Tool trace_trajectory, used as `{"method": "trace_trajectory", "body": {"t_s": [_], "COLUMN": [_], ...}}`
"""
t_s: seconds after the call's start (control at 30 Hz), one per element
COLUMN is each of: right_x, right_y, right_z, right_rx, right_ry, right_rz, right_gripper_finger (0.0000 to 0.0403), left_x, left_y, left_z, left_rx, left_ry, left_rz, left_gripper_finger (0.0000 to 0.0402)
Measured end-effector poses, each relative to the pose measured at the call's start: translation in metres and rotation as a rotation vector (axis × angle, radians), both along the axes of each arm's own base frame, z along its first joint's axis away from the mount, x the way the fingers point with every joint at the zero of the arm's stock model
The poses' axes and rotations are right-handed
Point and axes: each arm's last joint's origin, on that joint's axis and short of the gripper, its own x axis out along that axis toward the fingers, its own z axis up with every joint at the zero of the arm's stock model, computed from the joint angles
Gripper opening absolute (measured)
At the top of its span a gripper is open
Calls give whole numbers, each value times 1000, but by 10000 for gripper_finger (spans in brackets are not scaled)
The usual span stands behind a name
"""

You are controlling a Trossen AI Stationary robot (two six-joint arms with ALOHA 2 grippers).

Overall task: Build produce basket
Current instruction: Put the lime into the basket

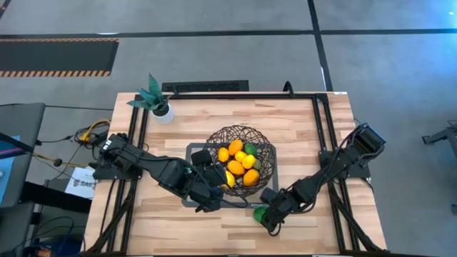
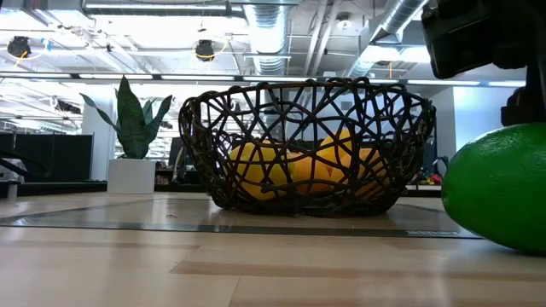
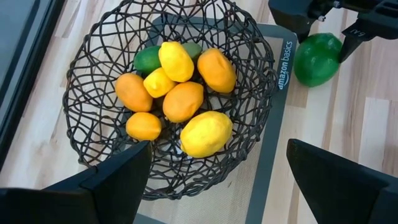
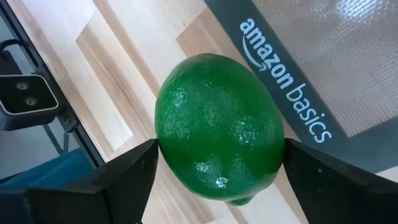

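The dark wire basket (image 1: 240, 163) stands on a grey-framed mat (image 1: 193, 151) at the table's middle and holds several orange and yellow fruits and two green ones (image 3: 180, 93). My left gripper (image 1: 212, 191) is open and empty, just off the basket's near-left rim, and its wrist view looks down into the basket (image 3: 81, 74). My right gripper (image 1: 263, 214) is at the table's near side, right of the mat's near corner, open around a green lime (image 4: 219, 127). The lime also shows in the low view (image 2: 499, 188). My right gripper has the green lime between its two open fingers, which stand at its two opposite sides (image 4: 163, 146) around its widest part. The fingers slant down from the table's right side. In the low view the lime's underside (image 2: 512, 246) sits at the table top.
A teal-leaved plant in a white pot (image 1: 158, 106) stands at the far left corner. Black rails (image 1: 323, 135) run along the table's left, right and far sides. Bare wood (image 1: 171, 225) lies along the near edge.
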Motion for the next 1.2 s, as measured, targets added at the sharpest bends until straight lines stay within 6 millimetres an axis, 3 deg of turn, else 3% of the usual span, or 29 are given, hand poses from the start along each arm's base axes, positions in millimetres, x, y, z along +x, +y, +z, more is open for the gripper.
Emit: {"method": "trace_trajectory", "body": {"t_s": [0.3,0.93,1.2], "right_x": [1,2,12], "right_y": [0,0,7], "right_z": [-3,-8,11], "right_rx": [-4,-25,-44], "right_ry": [7,18,-53], "right_rz": [-3,-2,61], "right_gripper_finger": [331,207,201], "left_x": [0,0,0], "left_y": [0,0,0], "left_z": [0,0,0], "left_rx": [-1,-1,0], "left_ry": [0,0,0], "left_rz": [1,1,1], "left_gripper_finger": [359,359,359]}}
